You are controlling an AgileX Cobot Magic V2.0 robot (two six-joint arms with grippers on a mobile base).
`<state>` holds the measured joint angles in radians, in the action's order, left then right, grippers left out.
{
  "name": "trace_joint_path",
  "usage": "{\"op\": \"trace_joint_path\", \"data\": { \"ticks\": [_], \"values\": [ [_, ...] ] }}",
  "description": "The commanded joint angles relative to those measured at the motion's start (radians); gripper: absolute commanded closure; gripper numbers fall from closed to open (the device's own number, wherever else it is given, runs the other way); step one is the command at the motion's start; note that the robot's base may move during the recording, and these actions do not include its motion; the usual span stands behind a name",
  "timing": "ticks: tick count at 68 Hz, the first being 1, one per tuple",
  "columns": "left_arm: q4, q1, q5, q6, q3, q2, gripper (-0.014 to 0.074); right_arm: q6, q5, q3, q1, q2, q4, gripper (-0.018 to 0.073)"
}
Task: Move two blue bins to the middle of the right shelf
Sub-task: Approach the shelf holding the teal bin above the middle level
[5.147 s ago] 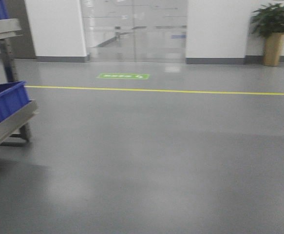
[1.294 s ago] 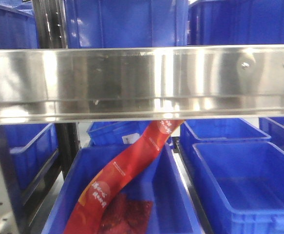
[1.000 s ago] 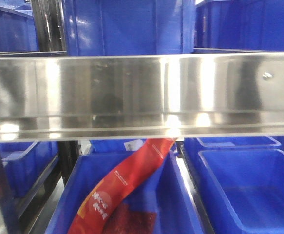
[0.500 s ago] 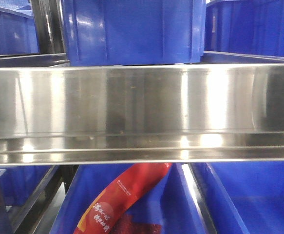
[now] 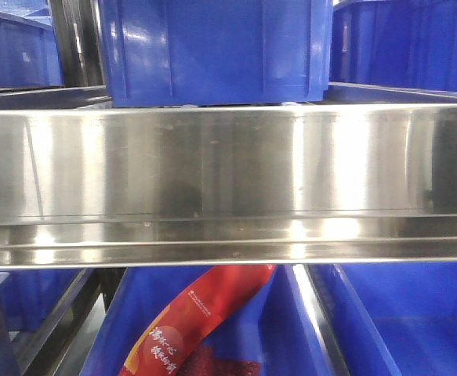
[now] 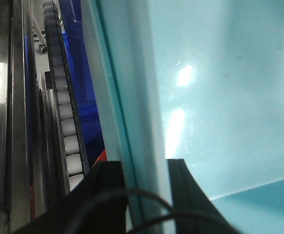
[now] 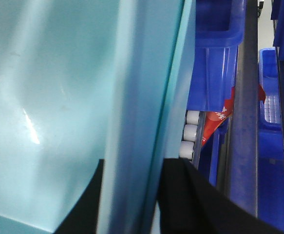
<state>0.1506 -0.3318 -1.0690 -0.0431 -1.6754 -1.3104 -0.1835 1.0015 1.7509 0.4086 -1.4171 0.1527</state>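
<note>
In both wrist views I hold one bin, which looks pale blue-green there. My left gripper (image 6: 142, 163) is shut on its left wall (image 6: 132, 97), one black finger on each side of the rim. My right gripper (image 7: 138, 163) is shut on its right wall (image 7: 146, 97) in the same way. The bin's inside (image 6: 219, 97) fills most of each wrist view. In the front view a blue bin (image 5: 212, 51) stands on the level above the steel shelf rail (image 5: 228, 180). Neither gripper shows in the front view.
Below the rail, a blue bin (image 5: 283, 329) holds a red snack packet (image 5: 201, 313), with another blue bin (image 5: 416, 313) to its right. More blue bins stand at upper left (image 5: 16, 47) and upper right (image 5: 408, 43). White rollers (image 6: 66, 131) run beside the held bin; they also show in the right wrist view (image 7: 189, 131).
Five seconds ago the front view faced open floor; now it is filled by the shelf. Over the last second the rail dropped in the frame and grew larger. It has barely moved since half a second ago.
</note>
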Motion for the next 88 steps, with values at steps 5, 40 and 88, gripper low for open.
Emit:
{"op": "trace_joint_path", "data": {
  "ticks": [5,40,88],
  "values": [
    [0.024,0.001,0.048,0.018,-0.013,0.019,0.0707,0.008,-0.098,0.018,-0.006,0.020,-0.010,0.0713],
    [0.024,0.001,0.160,0.018,-0.013,0.019,0.0707,0.008,-0.098,0.018,-0.006,0.020,-0.010,0.0713],
    [0.021,0.001,-0.074,0.018,0.092,-0.033,0.0707,0.008,-0.004,-0.147,-0.006,0.020,-0.045,0.0713]
  ]
}}
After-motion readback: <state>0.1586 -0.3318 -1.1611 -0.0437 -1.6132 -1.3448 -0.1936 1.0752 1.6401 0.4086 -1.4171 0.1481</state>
